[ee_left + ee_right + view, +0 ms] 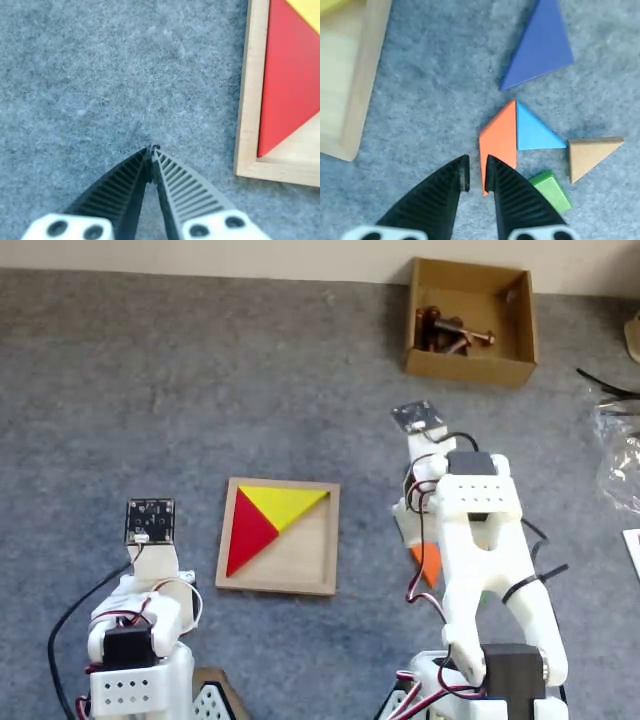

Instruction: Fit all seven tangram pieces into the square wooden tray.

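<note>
Orange piece (499,142), lower right in the high view: light, stiff, thin (probably slick wood); pinch its side edges. Right gripper (476,174) narrowly parted, empty; left gripper (151,156) closed.

We look down on grey felt (120,390), with a cardboard box (470,365) by the pale wall (200,255) and crumpled clear plastic (620,470).

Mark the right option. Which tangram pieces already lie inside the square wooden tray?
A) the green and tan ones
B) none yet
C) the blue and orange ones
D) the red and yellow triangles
D: the red triangle and the yellow triangle sit inside the tray, while the orange piece and the blue triangle lie outside it.
</note>
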You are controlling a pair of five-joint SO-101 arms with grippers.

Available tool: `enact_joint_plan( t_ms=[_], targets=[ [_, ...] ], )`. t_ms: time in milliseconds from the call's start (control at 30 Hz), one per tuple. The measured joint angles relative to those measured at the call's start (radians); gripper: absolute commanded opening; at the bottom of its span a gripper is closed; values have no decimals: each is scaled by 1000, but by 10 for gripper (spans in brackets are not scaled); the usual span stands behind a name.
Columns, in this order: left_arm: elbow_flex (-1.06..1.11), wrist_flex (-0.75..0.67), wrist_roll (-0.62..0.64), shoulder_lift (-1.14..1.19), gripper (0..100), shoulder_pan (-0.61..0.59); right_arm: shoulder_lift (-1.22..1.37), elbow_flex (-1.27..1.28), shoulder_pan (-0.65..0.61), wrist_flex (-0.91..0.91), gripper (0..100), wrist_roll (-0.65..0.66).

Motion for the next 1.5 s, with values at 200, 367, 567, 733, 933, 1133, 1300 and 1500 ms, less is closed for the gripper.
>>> enact_joint_plan(
  t_ms=[200,367,567,733,933,1133,1300,1500],
  targets=[
    [0,0,0,0,5,0,0,72,0,0,63,103],
    [0,0,0,0,5,0,0,129,0,-58,81,192],
    [0,0,0,0,5,0,0,160,51,-133,150,284],
    [0,0,0,0,5,0,0,175,91,-161,151,368],
    [0,0,0,0,5,0,0,229,91,-164,151,470],
    [0,0,0,0,5,0,0,270,92,-164,151,555],
    [0,0,0,0,5,0,0,270,92,-164,151,562],
    [0,0,0,0,5,0,0,270,92,-164,156,562]
  ],
)
